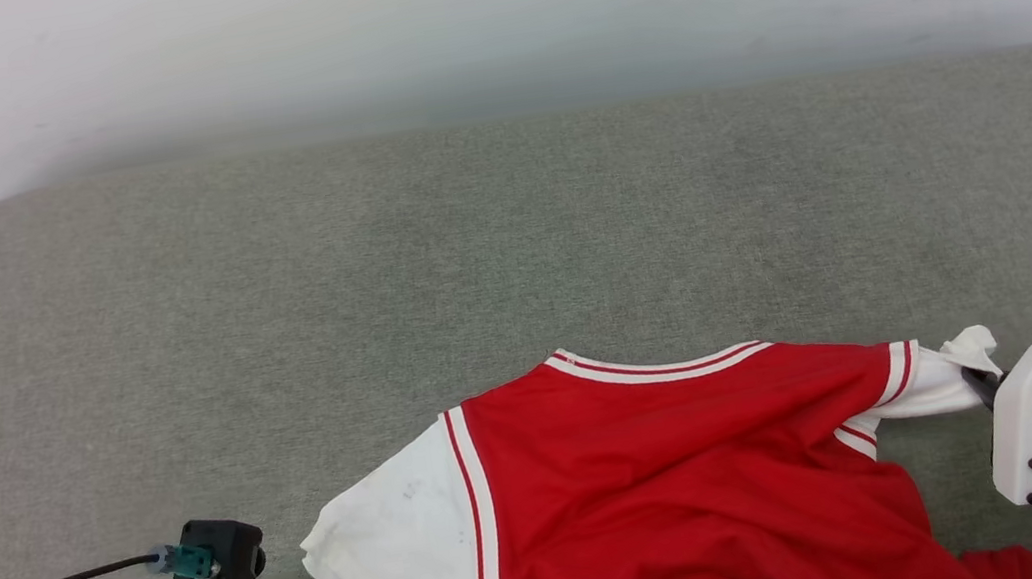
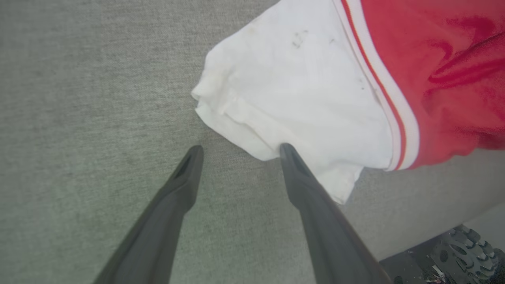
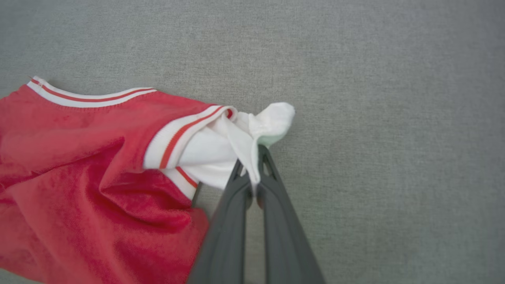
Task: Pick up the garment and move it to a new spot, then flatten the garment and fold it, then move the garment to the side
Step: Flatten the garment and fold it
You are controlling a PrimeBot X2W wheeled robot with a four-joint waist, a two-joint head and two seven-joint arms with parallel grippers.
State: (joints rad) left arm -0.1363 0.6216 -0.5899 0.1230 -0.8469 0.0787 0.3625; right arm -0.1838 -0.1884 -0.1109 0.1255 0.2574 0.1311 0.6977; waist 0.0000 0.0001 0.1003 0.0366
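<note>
Now | shirt [image 1: 666,491] lies rumpled at the near edge of the grey cushion [image 1: 373,279] | right gripper [image 3: 252,157] pinches one white sleeve end | left gripper [image 2: 238,148] gapes wide, a tip at the other sleeve's edge | likely spreading it flat; not flat yet, fold and move aside to come

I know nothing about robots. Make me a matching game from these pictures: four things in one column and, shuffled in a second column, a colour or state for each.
Things:
1. left gripper
2. right gripper
3. garment
4. upholstered surface

States:
A. plain grey
B. shut, pinching the bunched sleeve end
C. mostly red, rumpled
D. open, fingers apart by the flat white sleeve

Pairs: 1-D, 2-B, 3-C, 4-A.
</note>
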